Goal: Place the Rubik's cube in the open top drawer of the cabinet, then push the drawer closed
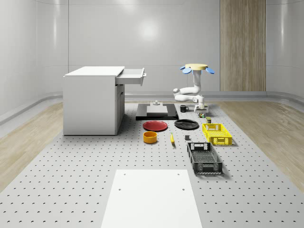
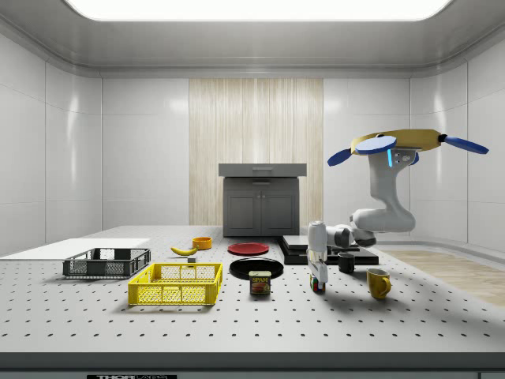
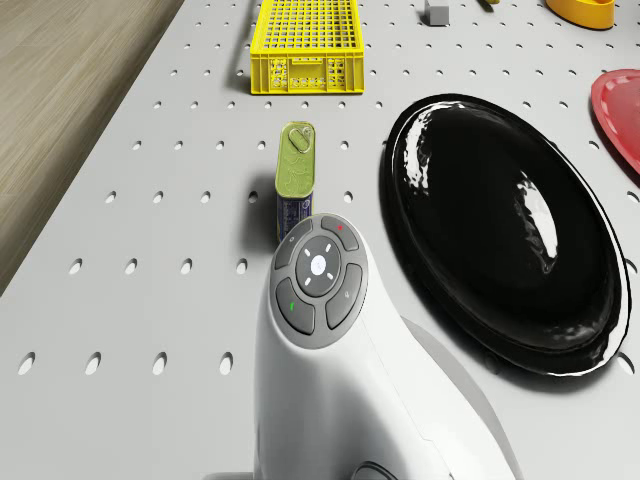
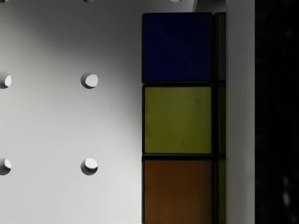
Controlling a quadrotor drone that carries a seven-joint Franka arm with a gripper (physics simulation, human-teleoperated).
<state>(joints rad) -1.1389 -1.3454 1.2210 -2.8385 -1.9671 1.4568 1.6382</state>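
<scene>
Cube lay right under the wrist camera, on the table beside the tin. We hovered above it, gripper down around the cube; finger spread we could not tell. We judged centring first, then squeezing, best before lifting toward the drawer.

Black plate glossy, mirror-like; perforated table beside plate matt grey; yellow crate beyond plate plastic lattice; Rubik's cube faces smooth, satin.
</scene>
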